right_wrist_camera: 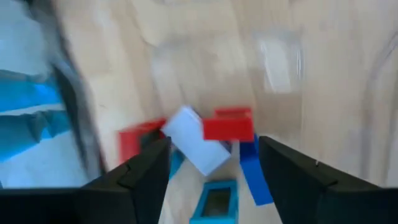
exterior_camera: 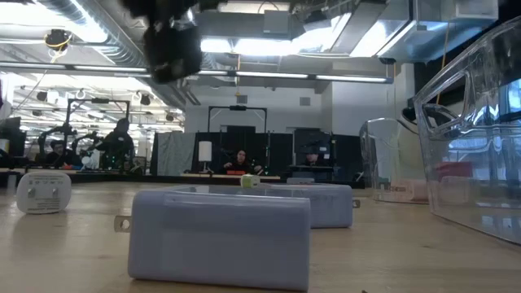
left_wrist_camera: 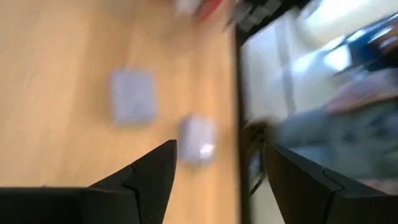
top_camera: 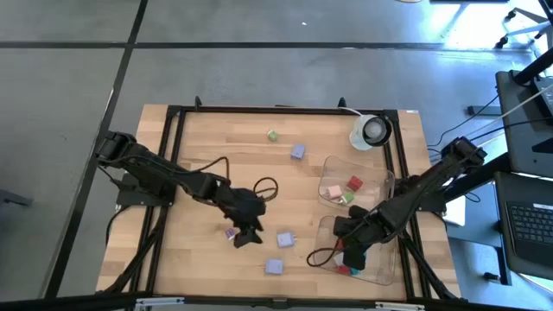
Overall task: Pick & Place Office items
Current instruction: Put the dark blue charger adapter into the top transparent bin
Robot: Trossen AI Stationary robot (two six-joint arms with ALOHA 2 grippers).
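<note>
Left gripper (top_camera: 246, 231) hangs open and empty above the tabletop (top_camera: 199, 155); right gripper (top_camera: 352, 256) gapes empty over tray (top_camera: 386, 269) pieces (right_wrist_camera: 227, 124).

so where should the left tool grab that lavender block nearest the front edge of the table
Probably across its two shorter flat sides, coming straight down from above. The lavender block lies flat on the table with open wood all round it, apart from its neighbour, so nothing blocks a top-down approach. The left tool hangs open nearby.
</note>
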